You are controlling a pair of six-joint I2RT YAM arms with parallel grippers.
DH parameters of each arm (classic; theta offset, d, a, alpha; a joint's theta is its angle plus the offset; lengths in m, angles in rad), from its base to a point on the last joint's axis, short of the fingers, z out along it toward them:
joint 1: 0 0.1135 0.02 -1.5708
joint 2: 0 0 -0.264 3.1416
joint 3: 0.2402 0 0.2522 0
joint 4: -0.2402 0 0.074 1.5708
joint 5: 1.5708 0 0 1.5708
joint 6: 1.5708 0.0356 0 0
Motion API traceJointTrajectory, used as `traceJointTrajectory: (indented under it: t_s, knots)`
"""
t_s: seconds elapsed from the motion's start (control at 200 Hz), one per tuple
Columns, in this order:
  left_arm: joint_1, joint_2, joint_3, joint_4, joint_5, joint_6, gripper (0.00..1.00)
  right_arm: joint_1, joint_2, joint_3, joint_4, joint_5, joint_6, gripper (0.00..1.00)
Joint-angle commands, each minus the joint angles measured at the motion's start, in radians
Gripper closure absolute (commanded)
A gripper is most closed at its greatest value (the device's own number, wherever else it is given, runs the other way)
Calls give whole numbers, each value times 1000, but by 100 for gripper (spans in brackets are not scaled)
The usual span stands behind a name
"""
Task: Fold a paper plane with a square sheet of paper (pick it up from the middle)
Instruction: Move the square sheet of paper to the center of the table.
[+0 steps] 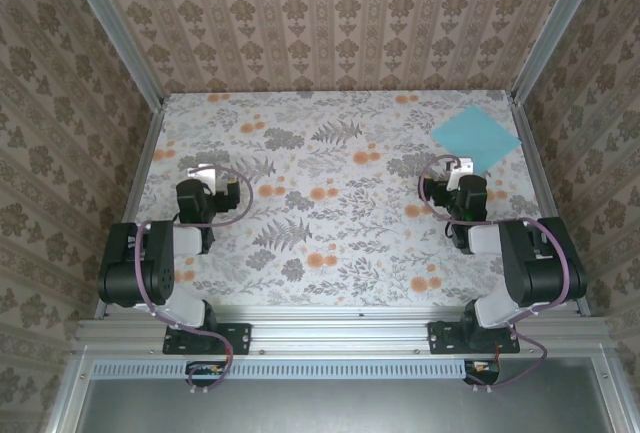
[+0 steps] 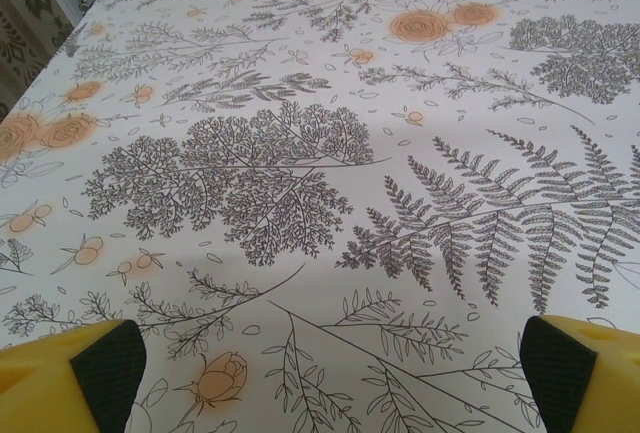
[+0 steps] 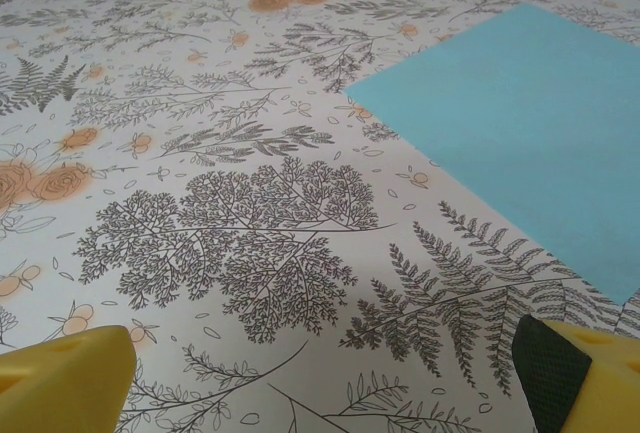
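- The sheet (image 1: 476, 136) lies flat at the far right corner of the table (image 1: 300, 253), turquoise side up, turned like a diamond.
- The right gripper (image 3: 325, 378) is wide open and holds nothing; the sheet is just ahead, to its right.
- The left gripper (image 2: 330, 373) is wide open too, empty, well apart from the sheet.

Black-and-white arms (image 1: 150, 263), looping purple cables (image 1: 574, 275), yellow tool fingers (image 2: 50, 378) — black pads (image 2: 110, 368) inside
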Motion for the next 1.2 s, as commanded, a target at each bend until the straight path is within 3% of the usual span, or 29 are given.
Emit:
traceJointTrajectory:
  t_s: [0.0,0.12,0.25,0.435,0.565,0.83,0.96,1.195]
  knots:
    - [-1,-101,34,-73,-3,19,0,-5,-95,16,-53,-4,3,0]
    - [-17,-213,95,-274,-27,7,0,-5,-226,75,-251,-4,10,0]
    - [-23,-299,189,-495,6,-101,0,-5,-278,214,-506,-49,85,0]
    - [-34,-319,341,-745,194,-269,0,-5,-228,407,-726,-63,205,0]
    - [-49,-263,436,-857,322,-363,0,-5,-151,531,-859,54,320,0]
    - [-124,-136,502,-808,459,-518,0,-16,95,782,-1093,228,515,0]
    - [-158,-73,537,-758,513,-593,0,-44,249,935,-1219,245,624,0]
    - [-221,42,634,-729,555,-650,0,-67,423,1127,-1331,281,680,0]
